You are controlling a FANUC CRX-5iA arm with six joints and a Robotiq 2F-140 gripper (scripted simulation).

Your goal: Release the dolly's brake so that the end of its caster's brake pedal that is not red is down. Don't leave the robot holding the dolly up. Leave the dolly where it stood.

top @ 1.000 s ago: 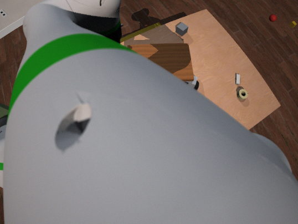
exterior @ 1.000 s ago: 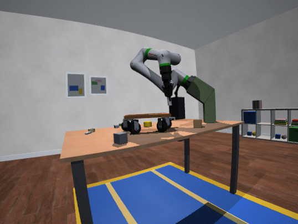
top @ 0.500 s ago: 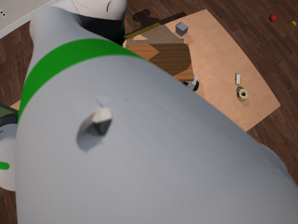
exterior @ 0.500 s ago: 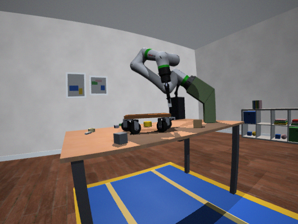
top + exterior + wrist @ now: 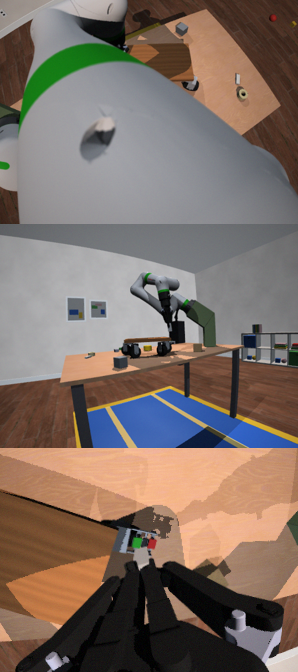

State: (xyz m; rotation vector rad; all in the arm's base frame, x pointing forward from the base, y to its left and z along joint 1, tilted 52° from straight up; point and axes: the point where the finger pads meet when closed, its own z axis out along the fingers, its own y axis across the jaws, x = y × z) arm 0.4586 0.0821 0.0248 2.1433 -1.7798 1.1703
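The dolly point(image 5: 147, 340) is a brown wooden deck on black casters, standing on the table; its deck also shows in the top view point(image 5: 166, 59) and in the wrist view point(image 5: 47, 544). At its corner sits the caster's brake pedal point(image 5: 143, 542), with a green end on the left and a red end on the right. My gripper point(image 5: 143, 557) is shut and empty, its fingertips pointing down just above the pedal. In the exterior view the gripper point(image 5: 169, 329) hangs above the dolly's right end, apart from the deck. I cannot tell which pedal end is down.
On the table are a grey cube point(image 5: 120, 362), a tan cube point(image 5: 197, 347), a yellow cylinder point(image 5: 147, 347), a tape roll point(image 5: 243, 93) and a small white block point(image 5: 237, 78). My own arm fills most of the top view. A shelf point(image 5: 270, 349) stands at the right.
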